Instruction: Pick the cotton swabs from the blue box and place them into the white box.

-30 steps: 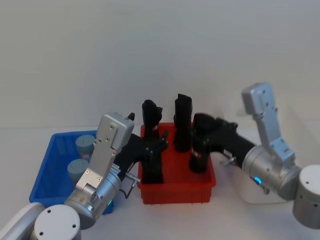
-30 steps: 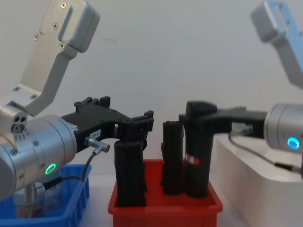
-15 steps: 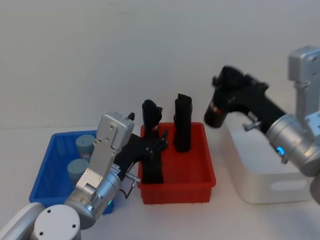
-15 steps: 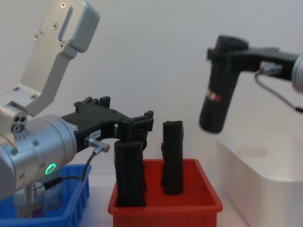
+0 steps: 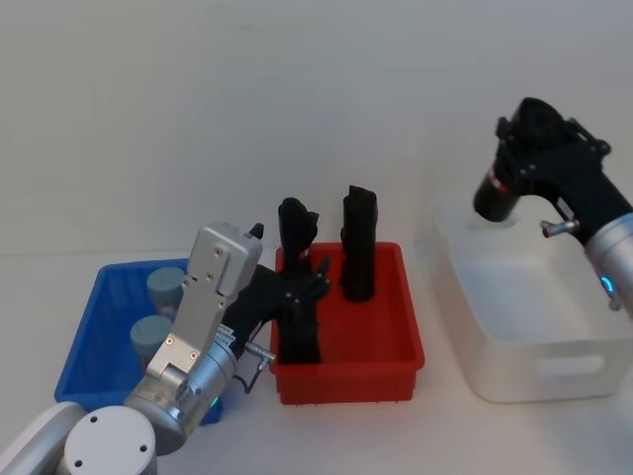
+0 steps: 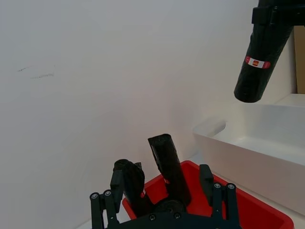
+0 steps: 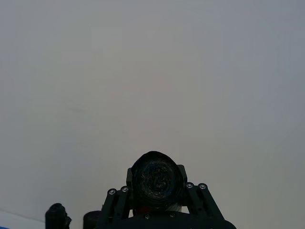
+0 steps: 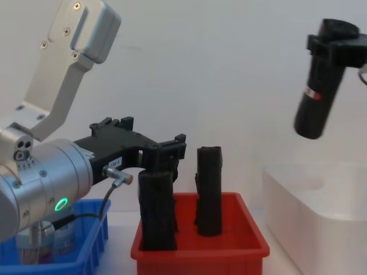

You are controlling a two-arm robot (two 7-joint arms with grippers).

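Note:
Two cotton swabs jars (image 5: pixel 166 286) (image 5: pixel 149 336) with grey-blue lids stand in the blue box (image 5: pixel 97 332) at the left. My left gripper (image 5: pixel 301 287) hangs open over the red bin, its fingers (image 6: pixel 103 210) spread on either side of the top of a black roll (image 8: pixel 157 211). High above the white box (image 5: pixel 524 327) at the right, my right gripper (image 5: pixel 516 158) is shut on a black roll (image 8: pixel 317 97) with a red label, tilted in the air. The right wrist view looks at the end of that roll (image 7: pixel 155 178).
The red bin (image 5: pixel 391 346) sits between the blue box and the white box. Two more tall black rolls (image 5: pixel 295 226) (image 5: pixel 358 245) stand in it. A plain white wall lies behind everything.
My right gripper has lifted a black roll out of the red bin and carried it up and to the right, over the white box. The left arm has not moved.

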